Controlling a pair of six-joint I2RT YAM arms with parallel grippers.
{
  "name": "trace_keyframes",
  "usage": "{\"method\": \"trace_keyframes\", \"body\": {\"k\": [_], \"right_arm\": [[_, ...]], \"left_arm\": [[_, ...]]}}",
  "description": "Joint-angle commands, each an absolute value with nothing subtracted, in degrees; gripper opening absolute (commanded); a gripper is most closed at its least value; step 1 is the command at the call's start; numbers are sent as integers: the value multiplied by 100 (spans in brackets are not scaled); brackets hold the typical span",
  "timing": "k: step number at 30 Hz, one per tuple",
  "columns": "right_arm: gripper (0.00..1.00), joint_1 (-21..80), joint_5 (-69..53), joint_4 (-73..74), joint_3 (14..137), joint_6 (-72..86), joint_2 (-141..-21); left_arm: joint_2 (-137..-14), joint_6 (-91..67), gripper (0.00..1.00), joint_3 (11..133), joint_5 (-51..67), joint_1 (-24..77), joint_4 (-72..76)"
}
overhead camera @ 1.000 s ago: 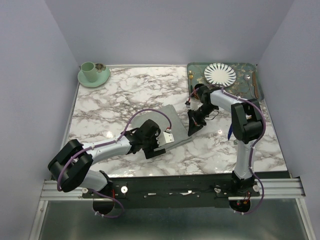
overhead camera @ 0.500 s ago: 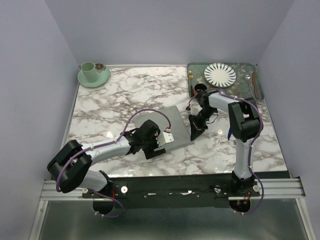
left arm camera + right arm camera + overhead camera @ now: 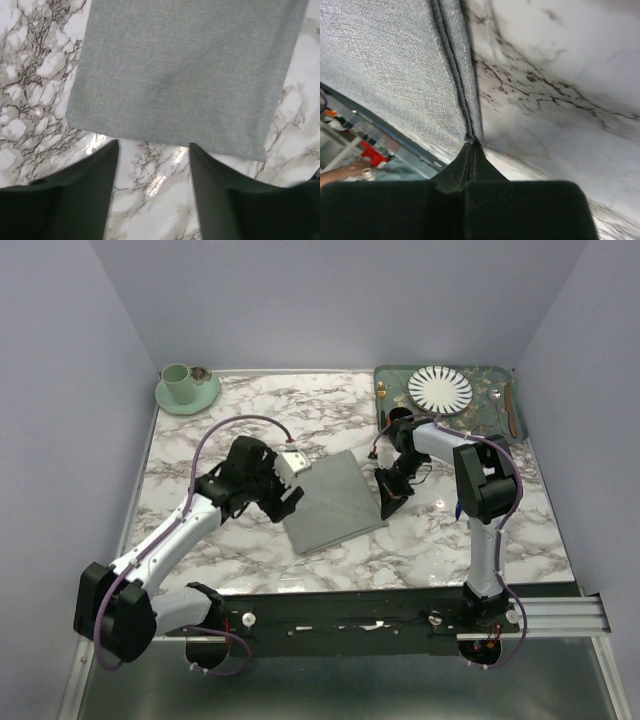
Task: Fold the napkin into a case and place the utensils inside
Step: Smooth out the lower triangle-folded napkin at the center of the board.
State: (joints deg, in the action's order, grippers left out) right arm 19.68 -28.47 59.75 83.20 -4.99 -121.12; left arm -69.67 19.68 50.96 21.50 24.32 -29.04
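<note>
The grey napkin (image 3: pixel 330 502) lies flat on the marble as a folded rectangle. My left gripper (image 3: pixel 291 478) hovers at its left edge; in the left wrist view the gripper (image 3: pixel 152 147) stands open, with bare marble between the dark fingers (image 3: pixel 95 175) and the napkin (image 3: pixel 185 65) just beyond the tips. My right gripper (image 3: pixel 388 502) is shut on the napkin's right edge. In the right wrist view the gripper (image 3: pixel 472 146) pinches the layered fold of the napkin (image 3: pixel 395 65). Two slim utensils (image 3: pixel 505 405) lie on the tray's right side.
The green patterned tray (image 3: pixel 395 380) at the back right holds a striped plate (image 3: pixel 440 388) and a small gold fork (image 3: pixel 381 392). A green cup on a saucer (image 3: pixel 186 387) stands at the back left. A thin dark blue piece (image 3: pixel 458 506) shows beside the right arm.
My left arm has swung from the napkin's near edge round to its left side, with the jaws narrowing a little. The raised flap now lies flat. The right gripper has kept its hold.
</note>
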Motion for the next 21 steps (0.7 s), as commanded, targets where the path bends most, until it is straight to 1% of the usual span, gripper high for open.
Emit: {"method": "trace_keyframes", "body": {"k": [1,3,5,6,9,10,11,12,16,17,18,20,21], "right_arm": [[3,1978,-1521,5396,8929,-984,-12305],[9,1978,-1398,5440,9218,-1028,-12296],[13,1978,-1327,5475,9421,-1072,-12252],[19,1978,-1301,5493,9526,-1072,-12226],[38,1986,-1344,5581,9913,-1081,-12138],[39,1978,-1362,5598,10036,-1064,-12103],[43,1978,-1380,5616,10054,-1055,-11998],[47,1978,-1493,5660,10063,-1046,-11927],[49,1978,-1941,5704,9687,-906,-11444],[49,1978,-2038,5704,9407,-862,-11365],[49,1978,-2213,5713,9274,-818,-11242],[49,1978,-2390,5713,8984,-686,-11197],[53,1978,-2547,5722,8730,-642,-11197]], "left_arm": [[-8365,1468,54,5833,3076,1707,-3085],[-8945,1503,45,6028,2963,1644,-3015],[-9384,1573,45,6222,2787,1600,-2962],[-9491,1678,42,6257,2673,1582,-2962],[-9738,1837,38,6179,2488,1591,-2988],[-9764,1907,37,6083,2409,1582,-3023],[-9791,1925,36,6021,2373,1591,-3093],[-9765,1925,33,5951,2364,1591,-3129],[-9440,1855,26,5355,2347,1696,-3287],[-9248,1811,25,5239,2312,1757,-3339],[-9150,1906,22,5143,2329,1984,-3401],[-8853,1942,22,5045,1961,2293,-3427],[-8781,1934,22,5045,1925,2459,-3463]]}}
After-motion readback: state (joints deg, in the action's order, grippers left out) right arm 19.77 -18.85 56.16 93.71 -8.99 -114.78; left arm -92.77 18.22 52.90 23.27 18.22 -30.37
